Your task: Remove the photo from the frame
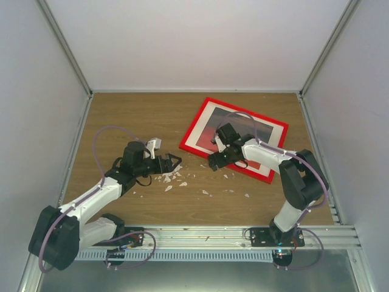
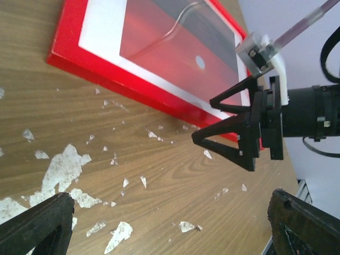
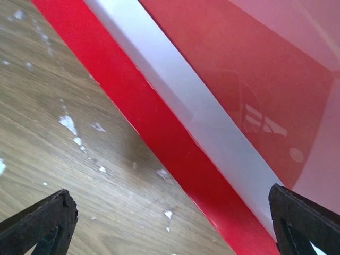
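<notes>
Overhead, glossy sunset photo point(image 2: 159, 56) in thin red frame point(image 2: 106, 74), grainy wood table point(image 1: 134, 115), left claw point(image 1: 174, 162) and right claw point(image 1: 213, 162) spread apart.

The top view looks down from above and behind both arm bases, taking in the whole worktop point(image 1: 152, 121) from well off. The left wrist view sits low over the wood, looking out between the left arm's fingers point(image 2: 37, 223) at the frame point(image 2: 69, 53) and the right arm's fingers point(image 2: 249, 154) ahead. The right wrist view is nearest, with the frame's red edge just ahead of its own fingers. Both wrist views share that edge and the pale sun on the photo point(image 2: 175, 48).
</notes>
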Robot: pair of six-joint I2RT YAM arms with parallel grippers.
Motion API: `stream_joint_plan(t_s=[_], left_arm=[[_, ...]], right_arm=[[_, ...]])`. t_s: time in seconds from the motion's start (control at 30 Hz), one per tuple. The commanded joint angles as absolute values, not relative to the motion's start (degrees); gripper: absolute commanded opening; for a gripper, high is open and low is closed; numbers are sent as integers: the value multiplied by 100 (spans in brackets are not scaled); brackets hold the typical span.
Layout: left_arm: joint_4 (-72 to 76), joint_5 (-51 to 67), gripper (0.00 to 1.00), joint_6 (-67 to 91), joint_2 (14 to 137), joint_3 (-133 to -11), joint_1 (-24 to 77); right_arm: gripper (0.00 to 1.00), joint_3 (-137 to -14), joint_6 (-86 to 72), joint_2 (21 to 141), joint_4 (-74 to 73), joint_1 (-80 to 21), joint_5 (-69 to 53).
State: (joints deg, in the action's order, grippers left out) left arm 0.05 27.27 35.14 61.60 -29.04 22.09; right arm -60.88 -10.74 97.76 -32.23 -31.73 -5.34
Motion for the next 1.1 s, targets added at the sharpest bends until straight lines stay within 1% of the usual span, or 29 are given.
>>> stream_joint_plan(t_s=[0.0, 0.1, 0.17, 0.3, 0.47, 0.57, 0.77, 0.83, 0.9, 1.0, 1.07], left_arm=[[575, 2450, 99, 3723, 6424, -2821, 2473], [621, 2395, 99, 3739, 6579, -2821, 2507], [615, 2348, 99, 3752, 6636, -2817, 2515], [613, 2222, 99, 3783, 6688, -2775, 2514], [677, 2135, 99, 3846, 6780, -2744, 2514], [783, 2158, 99, 3908, 6960, -2724, 2514], [1072, 2232, 99, 4032, 7354, -2708, 2520], [1121, 2263, 99, 4057, 7450, -2708, 2522], [1125, 2291, 99, 4055, 7486, -2721, 2522], [1125, 2261, 99, 4057, 7456, -2688, 2553], [1134, 2233, 99, 4056, 7436, -2665, 2560]], right_arm=[[97, -5975, -1038, 9637, -3549, -3164, -11], [90, -5942, -1038, 9667, -3597, -3166, 163], [84, -5949, -1023, 9689, -3608, -3173, 158], [74, -5950, -1011, 9720, -3578, -3195, -240], [72, -6046, -1041, 9800, -3641, -3350, -467], [69, -6126, -1075, 9864, -3643, -3504, -650], [68, -6343, -1150, 9980, -3515, -3866, -1158], [66, -6384, -1247, 9942, -3488, -3935, -970], [65, -6364, -1321, 9773, -3512, -3918, -537], [71, -6361, -1275, 9585, -3719, -3729, -27], [72, -6298, -1205, 9513, -3782, -3486, 202]])
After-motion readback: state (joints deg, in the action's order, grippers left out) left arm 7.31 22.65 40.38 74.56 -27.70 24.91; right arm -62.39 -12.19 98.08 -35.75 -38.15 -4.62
